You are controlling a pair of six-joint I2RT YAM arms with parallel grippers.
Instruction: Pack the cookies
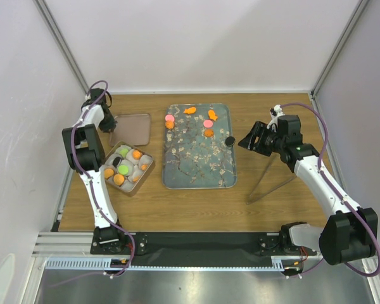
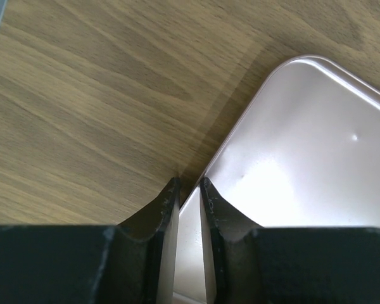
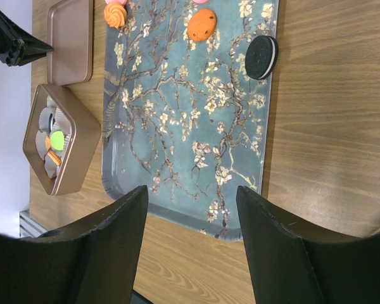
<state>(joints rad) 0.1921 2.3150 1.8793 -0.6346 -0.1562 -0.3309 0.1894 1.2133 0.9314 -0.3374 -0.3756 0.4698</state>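
Roughly half done, I judge: several cookies sit in the tin at the left of the table, while seven more (one black, nearest the right gripper) lie on the floral tray. The right jaws are spread and empty beside the tray; the left gripper has its jaws pinched on the rim of the lid lying beside the tin

Lid: edge hidden between left end effector fingers, its right side cropped.
Tray: end farthest from right end effector cropped, along with pink cookie.
Tin: cookies inside partly wall-hidden.
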